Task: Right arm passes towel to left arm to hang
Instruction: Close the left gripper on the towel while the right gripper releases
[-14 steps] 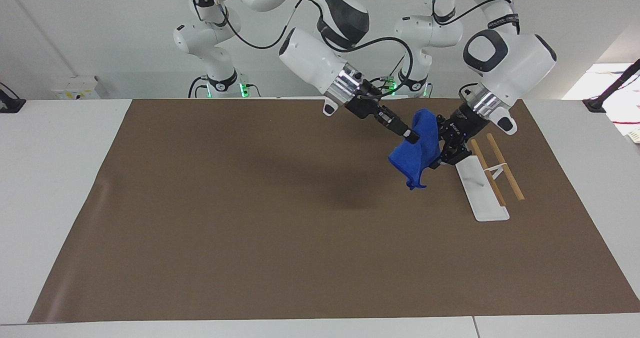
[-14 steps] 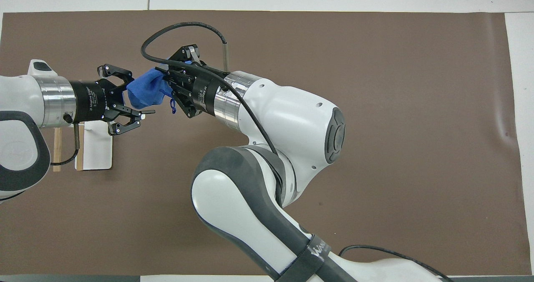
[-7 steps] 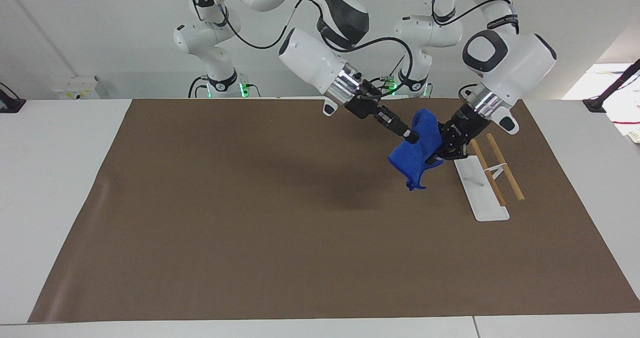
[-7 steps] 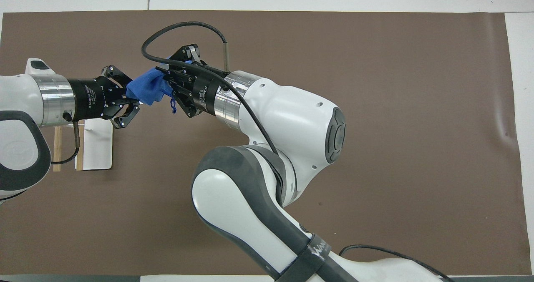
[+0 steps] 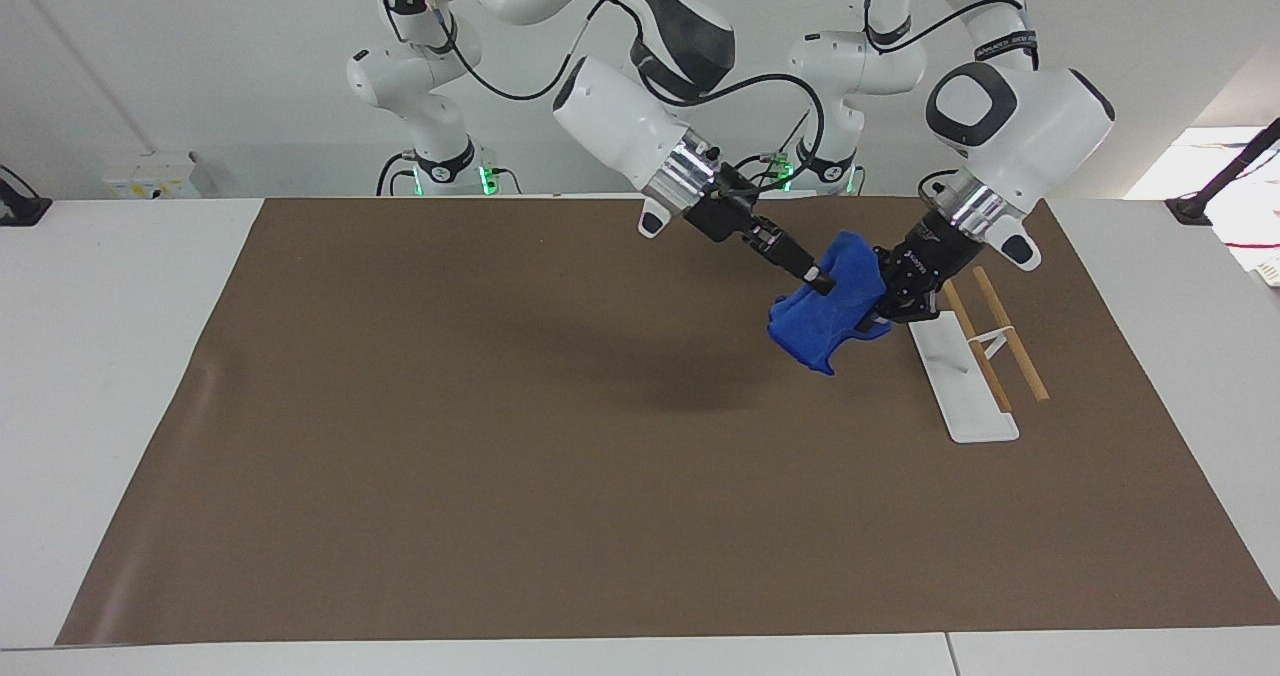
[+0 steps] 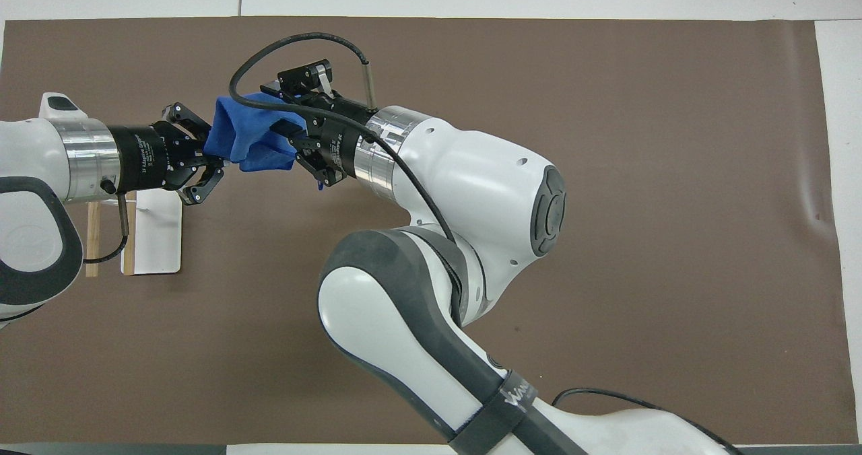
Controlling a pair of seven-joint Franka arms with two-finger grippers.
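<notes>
Midway through the handover, with nothing hung yet. Clenched on the towel (image 5: 825, 321) (image 6: 242, 135) with the jaws of the left gripper (image 5: 878, 306) (image 6: 209, 159), over the brown mat (image 5: 500, 456) just beside the end of the rack (image 5: 965, 386) (image 6: 158, 239) farthest from the robots. Held up in the air there, bunched, clear of the mat and not touching the rack's wooden rods (image 5: 1010, 336). Still met on its other edge by the right gripper (image 5: 820, 281) (image 6: 286, 128), a little farther from the rack toward the right arm's end of the table; cannot tell whether those jaws grip or have let go. Left to do, by the look of it: freeing the cloth fully from the right arm, backing that arm away, then carrying the towel over the rack and draping it on the rods. Against a second ago: left jaws then spread wide around the cloth, now shut on it; right wrist turned and drawn slightly away from the rack; towel pulled broader between the two grippers, its dangling tail shorter. Rack itself unmoved.
</notes>
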